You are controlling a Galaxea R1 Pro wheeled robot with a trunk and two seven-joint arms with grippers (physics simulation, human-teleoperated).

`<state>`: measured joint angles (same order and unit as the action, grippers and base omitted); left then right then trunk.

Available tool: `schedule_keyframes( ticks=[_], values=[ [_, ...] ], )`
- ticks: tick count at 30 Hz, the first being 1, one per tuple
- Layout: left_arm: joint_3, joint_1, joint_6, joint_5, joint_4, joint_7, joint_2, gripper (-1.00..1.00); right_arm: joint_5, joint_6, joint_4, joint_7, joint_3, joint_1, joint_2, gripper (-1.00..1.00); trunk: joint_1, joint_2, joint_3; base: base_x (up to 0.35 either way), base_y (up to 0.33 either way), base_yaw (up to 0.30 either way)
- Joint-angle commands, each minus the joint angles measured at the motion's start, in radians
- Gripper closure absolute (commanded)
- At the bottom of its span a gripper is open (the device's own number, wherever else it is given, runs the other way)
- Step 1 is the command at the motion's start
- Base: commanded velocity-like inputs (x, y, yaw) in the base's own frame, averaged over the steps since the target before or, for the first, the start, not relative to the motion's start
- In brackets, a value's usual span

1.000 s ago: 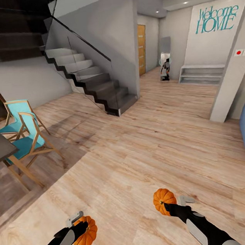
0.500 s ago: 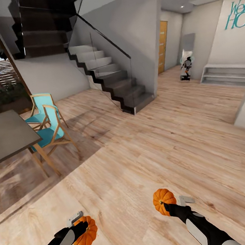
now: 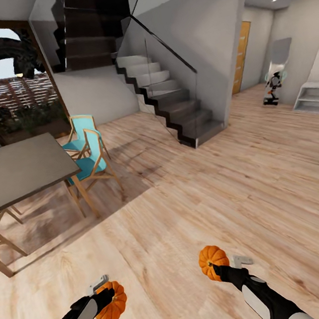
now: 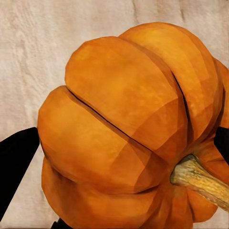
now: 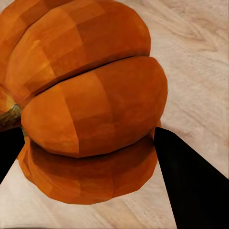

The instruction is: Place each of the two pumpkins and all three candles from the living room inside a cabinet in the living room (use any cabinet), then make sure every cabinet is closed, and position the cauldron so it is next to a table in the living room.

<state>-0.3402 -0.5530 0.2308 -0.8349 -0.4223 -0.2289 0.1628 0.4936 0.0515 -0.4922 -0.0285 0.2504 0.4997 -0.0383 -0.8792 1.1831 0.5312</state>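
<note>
Jaws clamp one pumpkin [image 3: 111, 302] left, another pumpkin [image 3: 213, 262] right, open wood floor [image 3: 209, 188] ahead, table [image 3: 19, 169] edge left.

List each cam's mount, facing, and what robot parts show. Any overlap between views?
Head: on the robot's head, facing forward and down over wood floor, table, staircase; both arms show, left gripper and right gripper each gripping a pumpkin.
Left wrist: near that gripper, facing left pumpkin; black fingers show.
Right wrist: likewise, right pumpkin; fingers.
Shared: both pumpkins, floor.

Dining table [image 3: 19, 171] cut by the picture's edge.
</note>
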Motion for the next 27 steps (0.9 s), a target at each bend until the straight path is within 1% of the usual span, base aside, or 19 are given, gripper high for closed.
schedule_keyframes(
  ticks=[1,11,27],
  values=[
    [-0.008,-0.001,0.002,-0.008,-0.003,-0.009,0.001,1.0,0.006,0.004,-0.003,-0.004,0.006,0.0,-0.001,1.0,0.0,0.001,0.001,0.0,0.0,0.291],
    [-0.008,-0.001,0.001,-0.009,-0.002,-0.009,0.001,1.0,0.004,-0.013,0.03,-0.004,0.006,0.0,0.0,1.0,0.0,0.001,0.001,0.0,0.0,0.291],
    [-0.009,-0.001,0.001,-0.007,-0.003,-0.009,0.0,1.0,0.005,-0.016,0.034,-0.004,0.006,0.0,0.001,1.0,0.0,0.001,0.001,0.0,0.0,0.291]
  ],
)
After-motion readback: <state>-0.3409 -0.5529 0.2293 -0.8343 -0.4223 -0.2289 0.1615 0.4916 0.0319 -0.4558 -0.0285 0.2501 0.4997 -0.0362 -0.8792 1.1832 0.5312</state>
